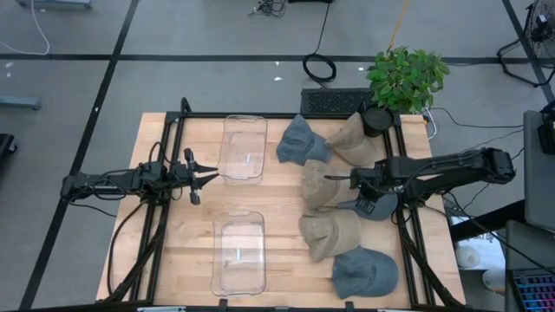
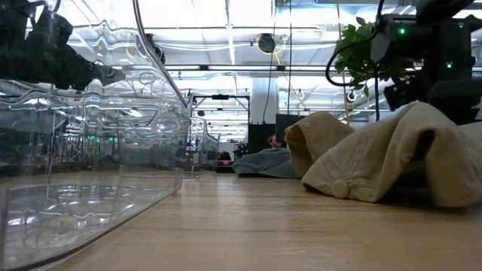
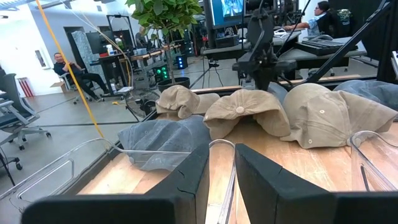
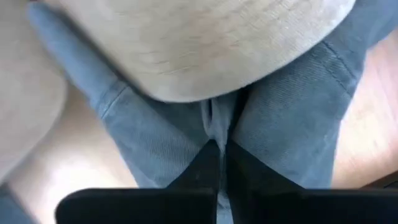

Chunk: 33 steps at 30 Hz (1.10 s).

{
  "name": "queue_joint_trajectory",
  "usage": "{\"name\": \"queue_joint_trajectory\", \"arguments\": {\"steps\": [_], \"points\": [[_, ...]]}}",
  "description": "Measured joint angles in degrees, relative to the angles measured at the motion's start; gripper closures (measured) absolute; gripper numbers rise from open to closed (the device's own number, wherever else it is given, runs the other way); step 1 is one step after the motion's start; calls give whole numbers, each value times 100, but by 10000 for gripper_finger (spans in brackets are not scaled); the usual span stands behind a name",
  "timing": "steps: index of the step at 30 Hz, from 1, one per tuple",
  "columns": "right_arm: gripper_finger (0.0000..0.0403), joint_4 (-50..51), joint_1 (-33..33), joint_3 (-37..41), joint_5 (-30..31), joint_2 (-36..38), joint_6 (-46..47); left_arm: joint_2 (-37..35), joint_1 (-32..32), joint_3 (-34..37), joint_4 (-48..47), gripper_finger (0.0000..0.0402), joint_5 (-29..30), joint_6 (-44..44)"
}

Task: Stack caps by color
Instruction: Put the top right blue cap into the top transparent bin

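- Pinching blue-grey fabric: your right gripper (image 4: pixel 221 146) has its fingers (image 4: pixel 249 168) closed tight on a fold of a slate blue-grey fabric cap (image 4: pixel 286 124), which lies partly under a tan cap (image 4: pixel 199 43).
- In the high view your right gripper (image 1: pixel 357 184) sits at the worktop's right side, among the caps; the pinched blue-grey cap (image 1: pixel 375 206) peeks out beneath the arm, touching the middle tan khaki cap (image 1: pixel 319 184).
- Other caps in the right column: a blue-grey cap (image 1: pixel 299 140) at the far end, a tan cap (image 1: pixel 354 137) just beside it by the black pot of the green leafy plant (image 1: pixel 406 76), another tan cap (image 1: pixel 329 232) nearer you, and a blue-grey cap (image 1: pixel 364 273) at the near right corner.
- Your left gripper (image 1: pixel 208 176) hovers at the left side of the light wooden worktop (image 1: pixel 277 225), fingers (image 3: pixel 186 180) narrowly apart, pointing sideways at the rim of the far clear rectangular plastic bin (image 1: pixel 244 147) from just outside it.
- A second clear plastic bin (image 1: pixel 238 251) sits nearer you, well apart from the caps.
- Low view: a tan cap (image 2: pixel 392 154) is close, with a blue-grey one (image 2: pixel 263 163) behind.
- A seated person (image 3: pixel 78 71) shows in the room beyond.
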State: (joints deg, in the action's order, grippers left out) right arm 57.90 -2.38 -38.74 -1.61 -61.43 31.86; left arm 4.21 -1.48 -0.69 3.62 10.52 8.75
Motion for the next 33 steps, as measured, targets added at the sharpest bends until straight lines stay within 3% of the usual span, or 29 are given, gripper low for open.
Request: {"name": "queue_joint_trajectory", "arguments": {"steps": [12, 33], "points": [[402, 1183, 292, -1597, 592, 2, -18, 0, -1, 0, 0, 314, 0, 0], [403, 1901, 442, -3678, 1254, 2, -241, 1, -1, 0, 0, 314, 0, 1]]}}
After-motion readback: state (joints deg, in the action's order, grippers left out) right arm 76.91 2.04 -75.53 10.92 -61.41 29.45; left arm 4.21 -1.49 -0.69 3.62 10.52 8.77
